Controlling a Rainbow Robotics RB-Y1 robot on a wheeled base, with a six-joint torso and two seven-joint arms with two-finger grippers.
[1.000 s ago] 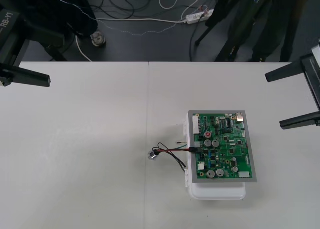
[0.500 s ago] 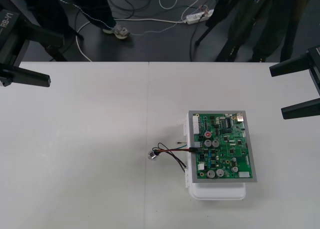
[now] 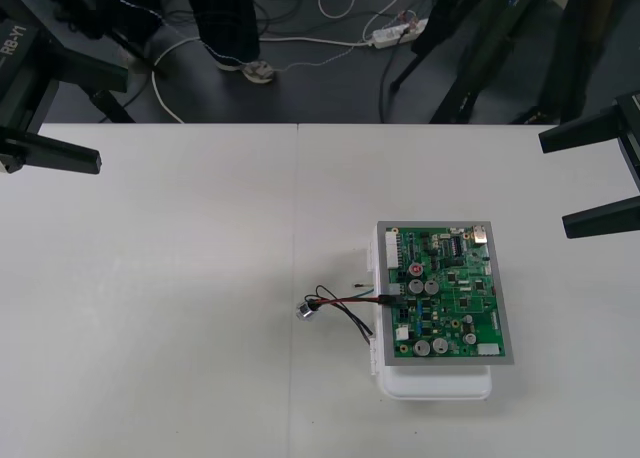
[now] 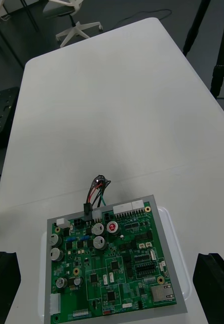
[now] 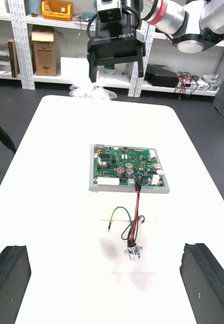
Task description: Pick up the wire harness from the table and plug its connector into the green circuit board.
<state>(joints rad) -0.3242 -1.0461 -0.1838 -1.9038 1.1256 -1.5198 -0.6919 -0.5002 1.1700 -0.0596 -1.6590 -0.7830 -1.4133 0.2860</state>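
Left claw [image 3: 113, 120]: at the worktop's [image 3: 180, 278] left edge, well apart from everything, its black fingers [image 5: 9, 283] spread wide and gripping nothing.
Wire harness [image 3: 340, 303]: lies on the worktop just left of the board, its red, black and green wires running rightward to the board's left edge.
Socket [image 3: 305, 311]: round metal, resting on the worktop at the harness's free end.
Plug [image 3: 385, 299]: seemingly seated in a connector on the board's left edge, though too small to be sure.
Circuit board [image 3: 445, 290]: green, flat on its white base [image 3: 435, 383], right of centre.
Right claw [image 3: 552, 185]: at the right edge, fingers apart, empty.
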